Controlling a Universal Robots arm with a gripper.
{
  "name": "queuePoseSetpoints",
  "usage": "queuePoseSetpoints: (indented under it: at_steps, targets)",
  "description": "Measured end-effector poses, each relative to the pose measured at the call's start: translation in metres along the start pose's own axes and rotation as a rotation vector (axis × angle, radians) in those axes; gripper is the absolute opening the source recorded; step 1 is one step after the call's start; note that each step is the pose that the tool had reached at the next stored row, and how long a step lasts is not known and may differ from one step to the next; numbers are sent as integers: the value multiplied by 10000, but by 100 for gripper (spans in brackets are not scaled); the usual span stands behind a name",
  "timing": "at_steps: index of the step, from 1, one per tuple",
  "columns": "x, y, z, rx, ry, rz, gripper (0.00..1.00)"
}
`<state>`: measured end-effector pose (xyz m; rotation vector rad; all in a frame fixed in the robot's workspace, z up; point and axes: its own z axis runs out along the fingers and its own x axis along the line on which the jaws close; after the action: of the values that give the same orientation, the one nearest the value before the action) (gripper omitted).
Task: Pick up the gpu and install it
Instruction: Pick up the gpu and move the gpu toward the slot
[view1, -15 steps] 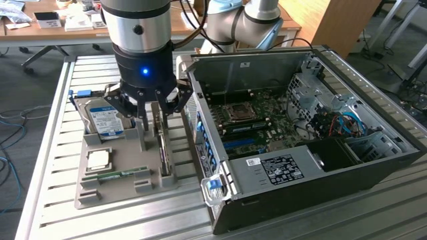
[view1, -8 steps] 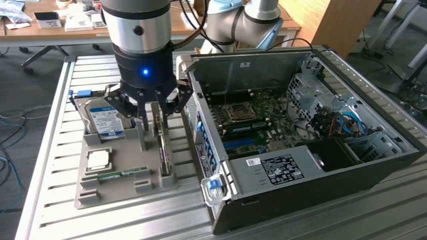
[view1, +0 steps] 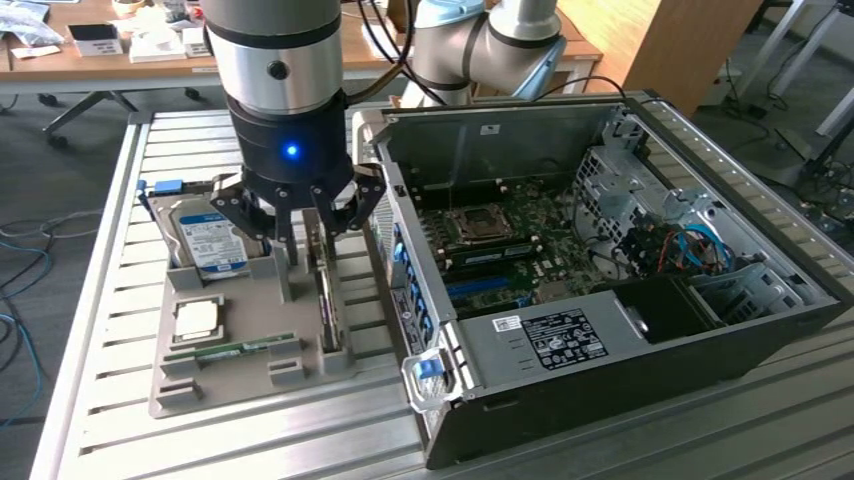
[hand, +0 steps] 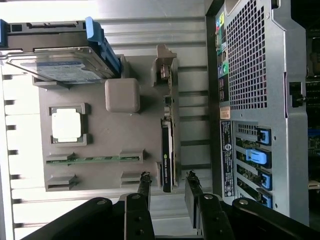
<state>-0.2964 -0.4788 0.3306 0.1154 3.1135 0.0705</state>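
Step in hand: pick-up, approach phase. Nothing is lifted yet.

- Surface (view1: 94, 400): slatted metal, carrying everything below.
- Computer case (view1: 561, 420): lies open beside the gripper, on the exterior view's right. The board faces up and its blue expansion slots (view1: 487, 288) are exposed.
- Grey parts tray (view1: 240, 378): directly under the gripper.
- Gripper (hand: 168, 188): points straight down with its fingers spread. One finger is on each face of the card, near one end, and the wrist view shows a gap on both sides. No contact that I can see.
- Gpu (hand: 167, 150): stands on edge in its tray slot, seated and upright. It runs away from between the fingers along the tray edge nearest the case.
- Hard drive (view1: 211, 240), processor (view1: 198, 320) and memory stick (view1: 247, 348): in the tray, on the side of the gripper away from the case, well clear of the fingers.

Judgement: the grasp calls for the fingers to stay centred on the thin card, so both pads meet it evenly. A straight vertical pull is then needed to clear the slot walls without tilting the card.
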Motion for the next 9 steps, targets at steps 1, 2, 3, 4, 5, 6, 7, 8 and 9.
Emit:
queuePoseSetpoints:
  at_steps: [1, 2, 3, 4, 5, 6, 7, 8, 9]
  targets:
    - [0, 0, 8, 0, 0, 0, 42]
    - [1, -1, 17, 0, 0, 0, 42]
    - [0, -1, 26, -1, -1, 0, 42]
    - [1, -1, 33, -1, 0, 0, 42]
    - [1, -2, 37, 1, 1, 0, 42]
    - [1, -2, 37, 2, 2, 0, 42]
    - [1, -2, 37, 2, 3, 0, 42]
    - [1, -2, 38, 2, 2, 0, 42]
    - [1, -2, 38, 1, 1, 0, 42]
